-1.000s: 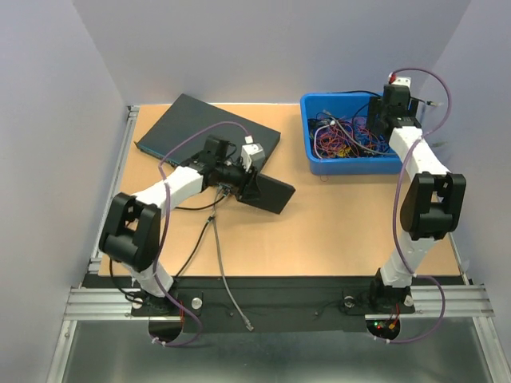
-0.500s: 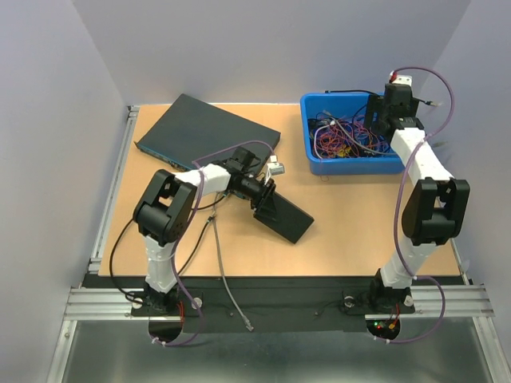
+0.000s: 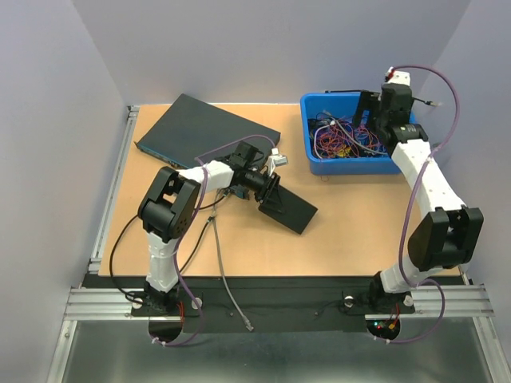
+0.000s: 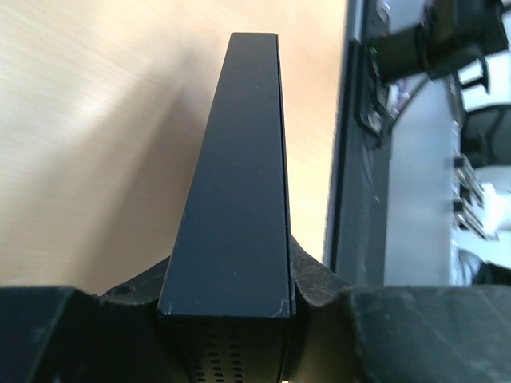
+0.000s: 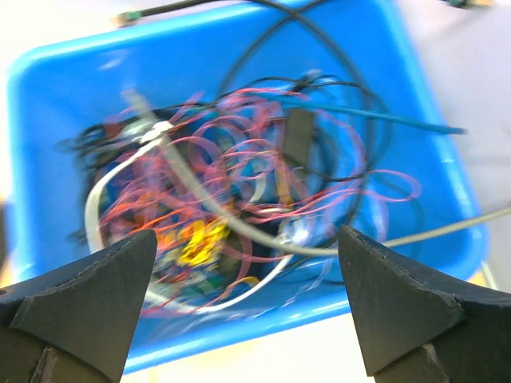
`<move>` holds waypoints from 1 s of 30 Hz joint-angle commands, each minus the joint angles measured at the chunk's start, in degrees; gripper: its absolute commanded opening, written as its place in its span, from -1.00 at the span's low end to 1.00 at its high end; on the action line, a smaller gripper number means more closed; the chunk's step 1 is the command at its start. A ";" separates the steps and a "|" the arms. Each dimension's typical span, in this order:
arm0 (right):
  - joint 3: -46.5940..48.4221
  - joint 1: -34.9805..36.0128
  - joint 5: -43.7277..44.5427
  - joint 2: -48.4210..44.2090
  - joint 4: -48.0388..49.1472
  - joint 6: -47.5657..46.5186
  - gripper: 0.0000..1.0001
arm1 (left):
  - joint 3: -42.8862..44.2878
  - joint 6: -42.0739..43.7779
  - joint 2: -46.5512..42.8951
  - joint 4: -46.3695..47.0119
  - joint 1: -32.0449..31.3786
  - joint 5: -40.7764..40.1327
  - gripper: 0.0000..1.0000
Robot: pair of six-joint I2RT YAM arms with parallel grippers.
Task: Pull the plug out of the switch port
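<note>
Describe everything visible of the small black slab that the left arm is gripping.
The small black rectangular slab is flat, matte and sharp-edged, with tiny vent slots at one end. The left pincer is shut on that end, a finger each side. It reaches out over the tan wooden table, apart from the larger dark flat switch box. Whether it rests on the table is unclear.

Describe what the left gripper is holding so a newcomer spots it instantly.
On the wooden table, look near the centre, where the left gripper clamps one end of a thin black box. Unlike the larger dark flat unit at the far-left corner, it is narrower and the only one gripped.
</note>
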 commanded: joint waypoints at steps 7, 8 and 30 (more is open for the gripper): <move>-4.58 12.72 -5.93 -10.47 -3.15 2.02 1.00 | 4.45 -1.57 6.28 7.41 0.26 -19.93 -0.27; -5.37 12.74 -7.44 -11.54 -3.24 2.28 1.00 | 4.46 -1.58 6.45 7.49 0.26 -19.76 -0.27; -45.90 16.70 -47.79 -25.88 18.29 14.25 1.00 | -1.25 3.86 -2.50 9.08 0.26 -10.54 -1.00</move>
